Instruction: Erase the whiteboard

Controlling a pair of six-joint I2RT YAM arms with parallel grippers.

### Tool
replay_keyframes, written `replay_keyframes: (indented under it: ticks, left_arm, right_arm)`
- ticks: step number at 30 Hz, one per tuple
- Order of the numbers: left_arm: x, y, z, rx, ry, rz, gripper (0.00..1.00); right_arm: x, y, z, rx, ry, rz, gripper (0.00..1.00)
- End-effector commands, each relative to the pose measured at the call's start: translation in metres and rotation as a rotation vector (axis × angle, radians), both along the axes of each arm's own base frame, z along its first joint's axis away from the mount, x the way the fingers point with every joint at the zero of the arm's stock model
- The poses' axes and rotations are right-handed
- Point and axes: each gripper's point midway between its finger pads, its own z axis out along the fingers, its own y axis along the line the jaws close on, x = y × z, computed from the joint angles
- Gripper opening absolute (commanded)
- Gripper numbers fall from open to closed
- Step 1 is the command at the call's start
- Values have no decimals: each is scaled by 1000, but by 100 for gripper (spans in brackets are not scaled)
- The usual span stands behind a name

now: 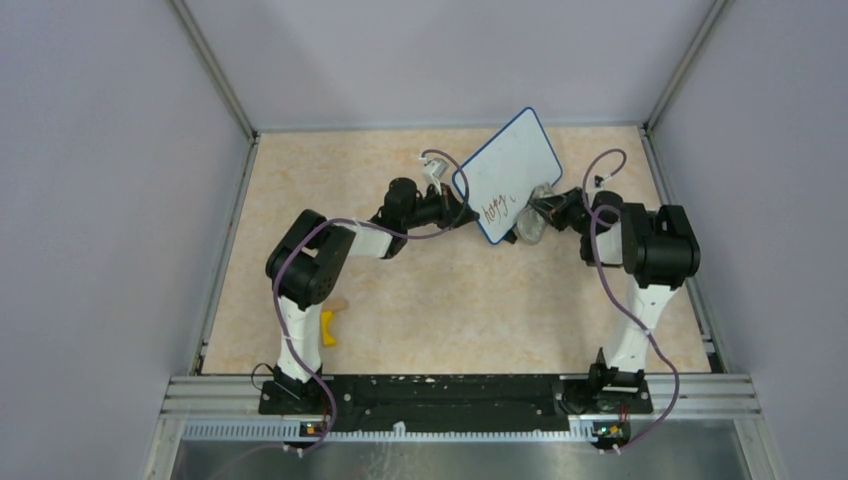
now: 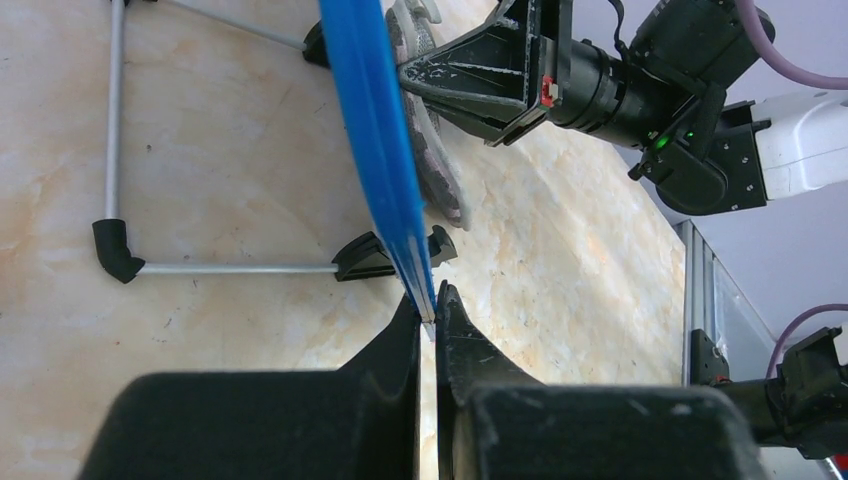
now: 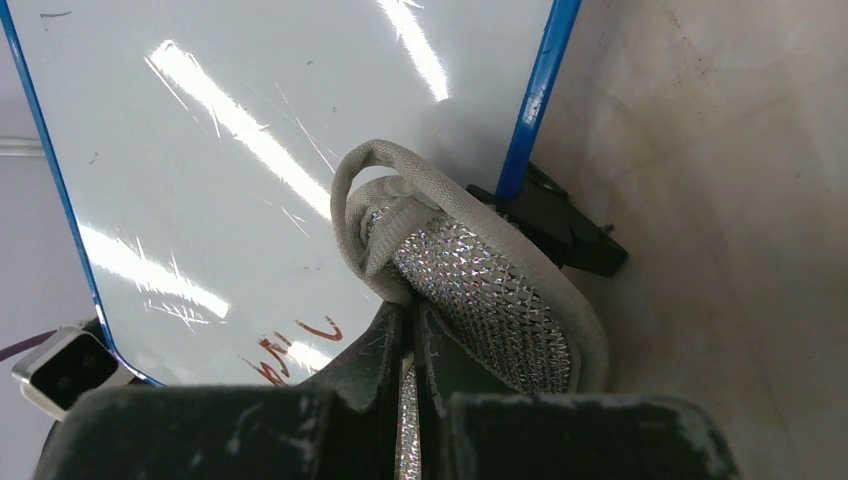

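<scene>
- At the middle of the whiteboard's short lower-left edge, my left gripper (image 2: 430, 312) is clamped fully down on the thin blue rim. One fingertip presses each face of the board.
- The whiteboard is raised on edge and tilted, between my two grippers. Its white face is turned toward my right arm.
- On that white face, my right gripper (image 3: 410, 318) is closed tight on a grey eraser pad (image 3: 480, 285). The pad is pinched near its middle between both fingers.
- The eraser pad has a silver mesh surface with a beige fabric border. Its folded free end lies against the white face, just beside the blue rim on the side away from my left gripper.
- Reddish-brown handwriting (image 3: 300, 345) sits near the lower edge of the whiteboard, beside the pad and not covered by it.
- Below the whiteboard, a wire stand (image 2: 115, 130) with black corner feet lies on the beige table (image 1: 450, 310). I cannot tell whether the board's edge touches one of the feet.
- Well apart from the whiteboard, near my left arm's base, a small yellow object (image 1: 327, 328) lies on the table. It is too small to identify.
</scene>
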Motion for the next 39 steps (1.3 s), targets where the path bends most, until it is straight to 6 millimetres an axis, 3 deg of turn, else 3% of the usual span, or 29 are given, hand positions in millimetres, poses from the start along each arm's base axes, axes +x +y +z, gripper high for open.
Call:
replay_keyframes:
  ticks: [1, 7, 10, 12, 14, 16, 22, 26, 29, 33, 39]
  left_arm:
    - [-18, 3, -41, 84, 99, -34, 0]
    - [-17, 3, -39, 89, 93, -32, 0]
    - [-16, 3, -39, 89, 95, -32, 0]
    - [-17, 3, -39, 87, 97, -33, 0]
    - [-17, 3, -39, 88, 99, -32, 0]
    - [-17, 3, -39, 88, 96, -31, 0]
    - [-18, 4, -36, 90, 85, -32, 0]
    - [-18, 4, -38, 87, 88, -35, 0]
    - [-19, 4, -40, 86, 94, -36, 0]
    - [-19, 4, -40, 85, 94, -37, 0]
    - [-17, 3, -38, 88, 87, -37, 0]
  right_arm:
    - [4, 16, 10, -44, -12, 21, 0]
    - [0, 77, 75, -36, -129, 128, 0]
    - [-7, 103, 97, -19, -172, 173, 0]
    - [-8, 109, 106, -5, -193, 188, 0]
    - [-6, 106, 106, -1, -193, 179, 0]
    - [-4, 96, 93, -7, -168, 160, 0]
    - [-14, 49, 19, -15, -27, 70, 0]
    - [-22, 33, -6, -9, 21, 40, 0]
    - [-21, 40, 2, -8, 4, 55, 0]
    - [-16, 62, 30, -11, -44, 95, 0]
    - [-25, 121, 87, -8, -150, 201, 0]
